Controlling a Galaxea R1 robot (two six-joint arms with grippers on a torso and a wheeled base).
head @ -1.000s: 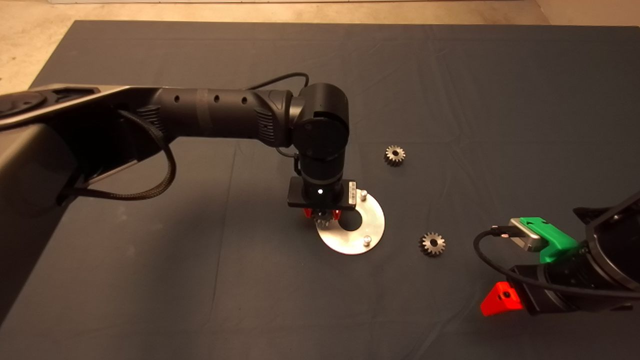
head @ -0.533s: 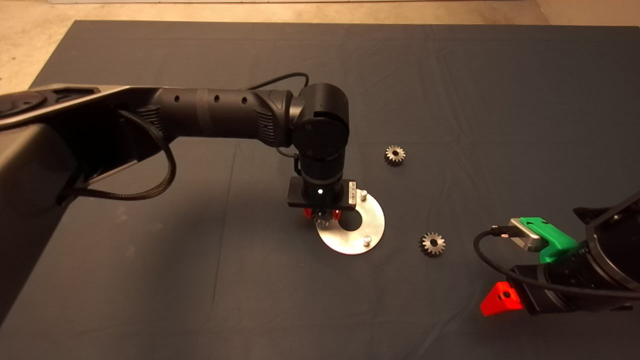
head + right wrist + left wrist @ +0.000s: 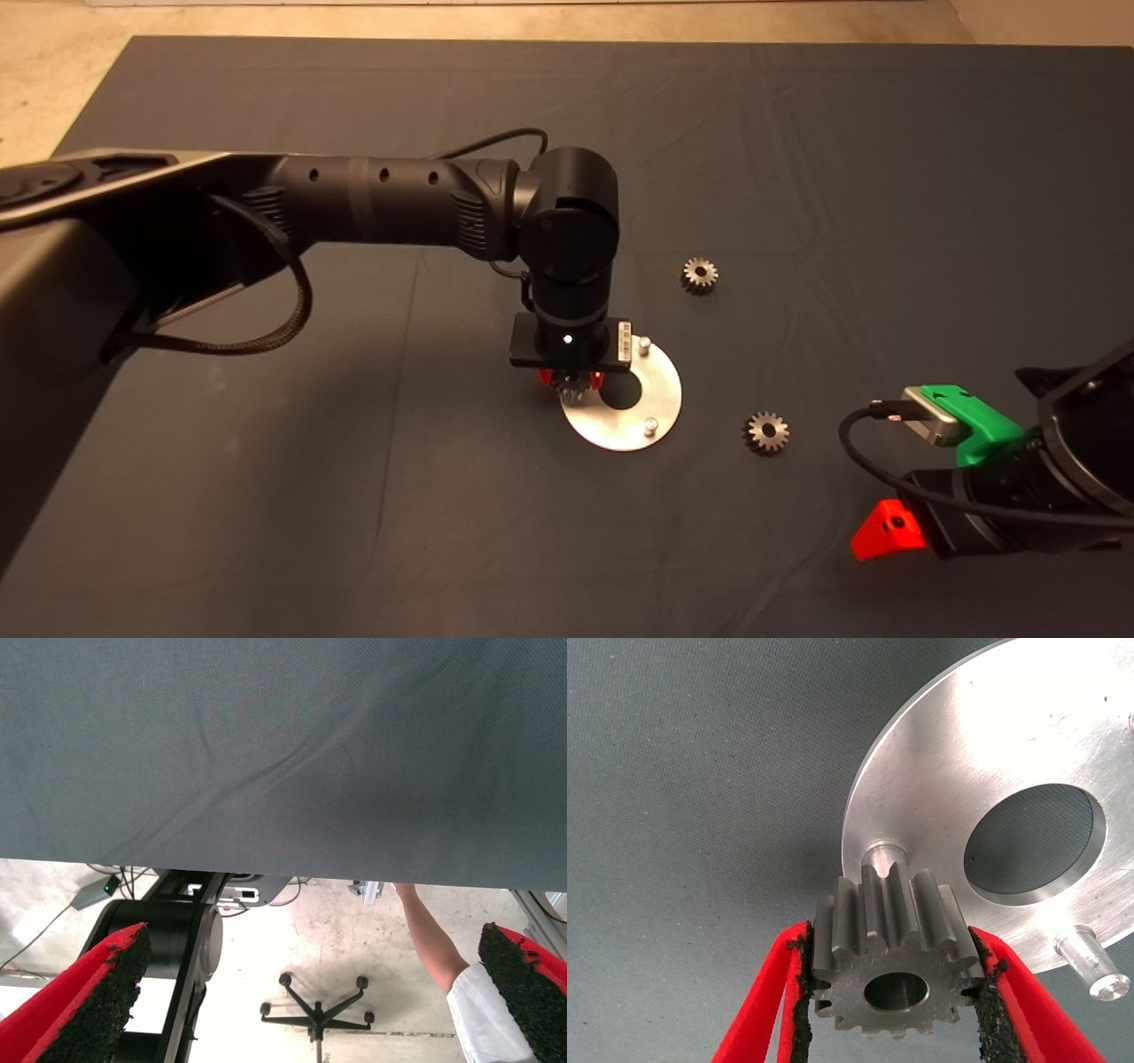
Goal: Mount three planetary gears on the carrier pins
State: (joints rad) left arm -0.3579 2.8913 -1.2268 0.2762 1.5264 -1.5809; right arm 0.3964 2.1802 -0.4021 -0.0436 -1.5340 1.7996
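Your left claw [image 3: 890, 992] grips one planetary gear [image 3: 890, 961] by its teeth, bore upright, directly over the carrier pin [image 3: 881, 855] at the disc's [image 3: 660, 403] left edge. Bore and pin look roughly in line; a straight descent should seat it. Two more gears lie right of the disc, one far [image 3: 699, 276], one near [image 3: 766, 432]. Your right claw [image 3: 301, 992] waits near right, fingers spread, nothing held. No readable writing.

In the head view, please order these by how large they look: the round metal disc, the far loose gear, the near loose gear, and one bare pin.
1. The disc, clearly largest.
2. The near loose gear.
3. The far loose gear, slightly smaller-looking; probably only distance, so unsure.
4. The bare pin, smallest.
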